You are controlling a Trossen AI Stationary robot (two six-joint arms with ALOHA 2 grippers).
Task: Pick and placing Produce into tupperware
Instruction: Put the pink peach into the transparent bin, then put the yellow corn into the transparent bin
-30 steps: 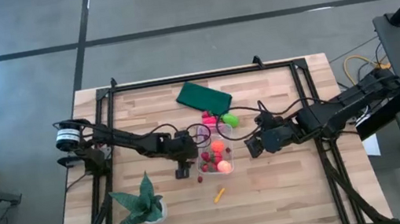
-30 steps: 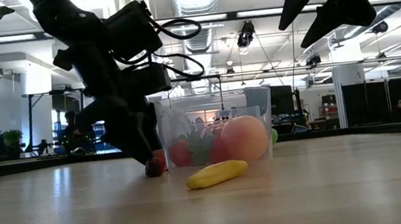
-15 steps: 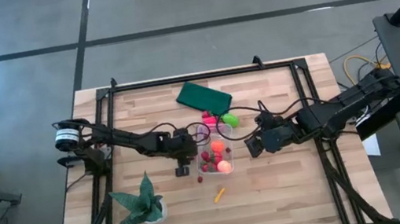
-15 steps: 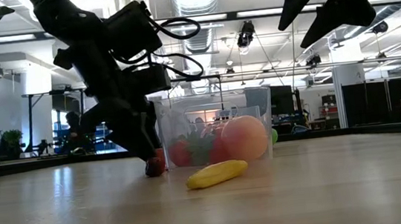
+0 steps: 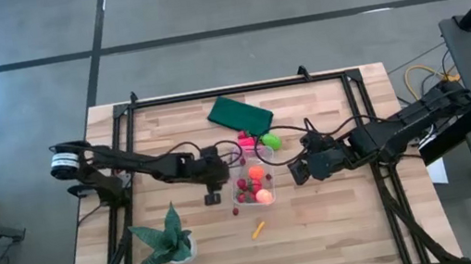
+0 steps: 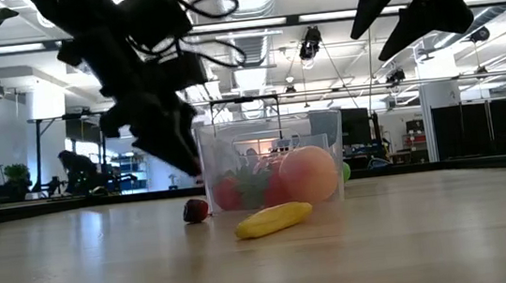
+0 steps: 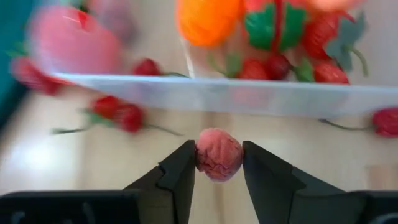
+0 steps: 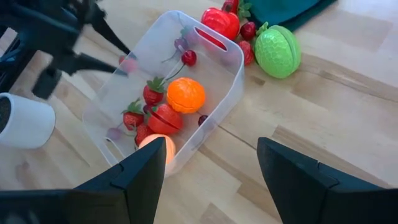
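Observation:
The clear tupperware (image 5: 255, 185) (image 6: 274, 158) (image 8: 180, 93) stands mid-table with strawberries, an orange ball and a peach ball inside. My left gripper (image 5: 212, 193) (image 7: 219, 155) hovers just left of its wall (image 7: 217, 93), shut on a pink berry. A red berry (image 6: 195, 210) lies on the table below it. The yellow-orange stick (image 5: 258, 230) (image 6: 273, 218) lies near the box. The lime-green piece (image 8: 278, 53) and a pink-red piece (image 8: 221, 22) lie by its far end. My right gripper (image 5: 296, 174) (image 8: 211, 149) waits open to the box's right. My left gripper pinches the small pink berry (image 7: 219, 155) between its two fingers, one finger on each side of it. The fingers slant down from the table's left. The berry is off the table, close to the box's left wall.
A spiky green potted plant (image 5: 169, 238) stands near the table's near left corner, and its white pot (image 8: 18, 121) is close to the box. A flat dark green rectangle (image 5: 239, 115) lies at the far side. Loose strawberries (image 7: 118, 112) lie by the box. Black frame rails edge the table.
My left gripper has risen from the table beside the box's left wall, and its arm has drawn back toward the table's left. The red berry on the table has stayed where it was.

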